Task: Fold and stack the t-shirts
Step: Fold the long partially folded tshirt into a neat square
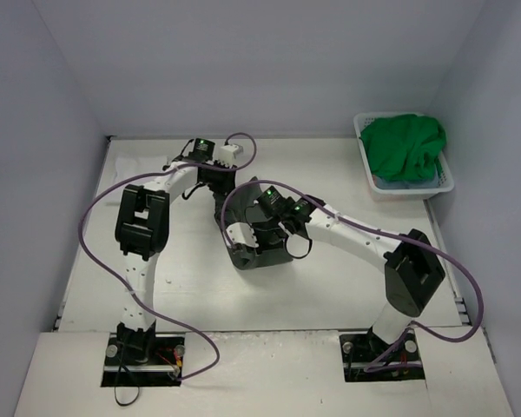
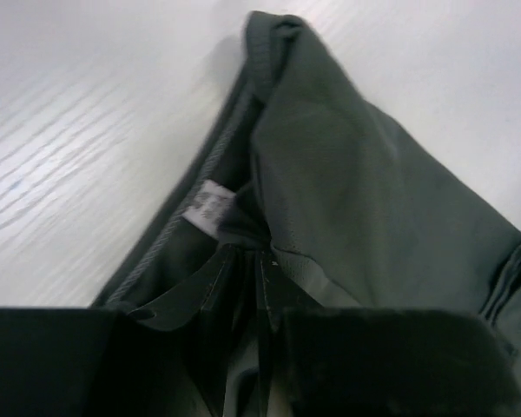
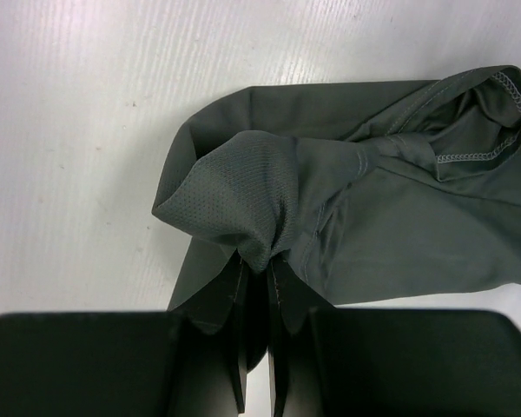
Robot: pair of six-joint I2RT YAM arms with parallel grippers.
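A dark grey t-shirt lies bunched at the middle of the white table. My left gripper is at its far end. In the left wrist view the left gripper is slightly open at the dark grey t-shirt close to a white neck label. My right gripper is over the shirt's middle. The right wrist view shows the right gripper shut on a raised mesh fold of the grey shirt. A bright green t-shirt fills the basket, with a light blue-grey one under it.
The white plastic laundry basket stands at the table's far right corner against the wall. Purple cables loop from both arms over the table. Walls close in the table on three sides.
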